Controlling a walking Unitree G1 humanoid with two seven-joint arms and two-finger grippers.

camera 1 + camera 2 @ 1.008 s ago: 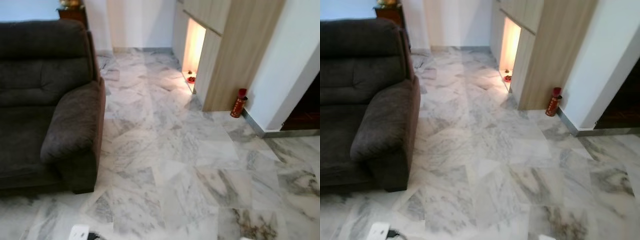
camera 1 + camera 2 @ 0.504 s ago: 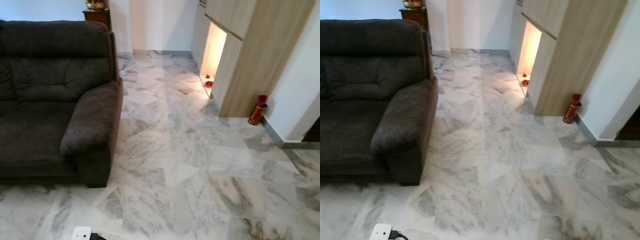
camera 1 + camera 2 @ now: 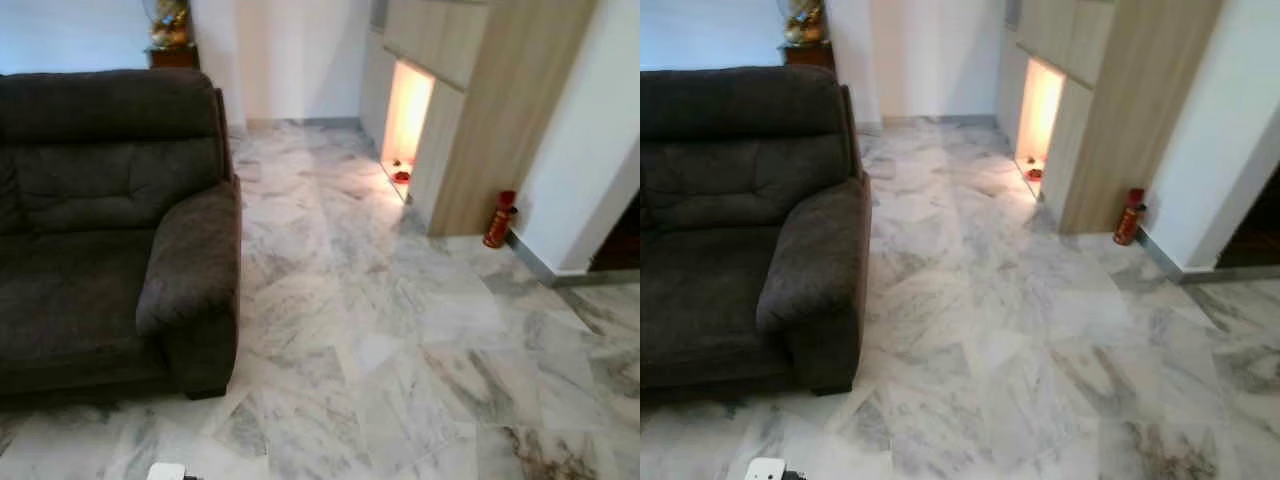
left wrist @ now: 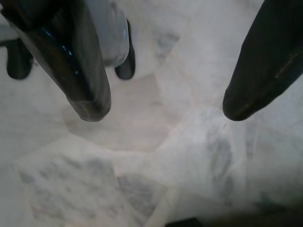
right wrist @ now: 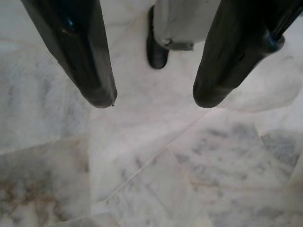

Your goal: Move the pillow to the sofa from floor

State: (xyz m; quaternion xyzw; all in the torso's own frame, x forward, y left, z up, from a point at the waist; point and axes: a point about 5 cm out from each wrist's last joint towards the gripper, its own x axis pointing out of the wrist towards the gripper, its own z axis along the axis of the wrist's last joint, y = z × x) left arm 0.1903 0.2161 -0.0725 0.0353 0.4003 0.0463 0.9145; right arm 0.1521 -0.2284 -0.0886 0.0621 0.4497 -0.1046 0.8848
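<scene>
- Down at the feet, both arms hang over glossy white-and-grey marble floor [image 3: 400, 330]: the left gripper [image 4: 163, 106] has its two black fingers spread wide, nothing between them but tile.
- The right gripper [image 5: 154, 97] is parted less wide over the veined slabs, gripping nothing.
- At the near edge of the floor sits a small white box [image 3: 765, 468], a dark lead apparently coming off it; it's cut by the frame, so hard to be sure.
- On the left, the sofa [image 3: 90, 240]: dark brown, plush, fuzzy fabric, with a fat rounded armrest [image 3: 190, 265] and a bare seat cushion.
- Right of that armrest the tiles run broad and open, irregular polygon slabs with pale seams.
- Further off, a light wood-grain cabinet [image 3: 480, 110] with square edges stands on the right, a warm lit niche [image 3: 405, 115] at its base.
- A small red cylinder [image 3: 498, 219] stands against the cabinet's far corner, by the white wall.
- At the back, a dark wooden stand [image 3: 805, 50] behind the sofa bears a blurry gold ornament.
</scene>
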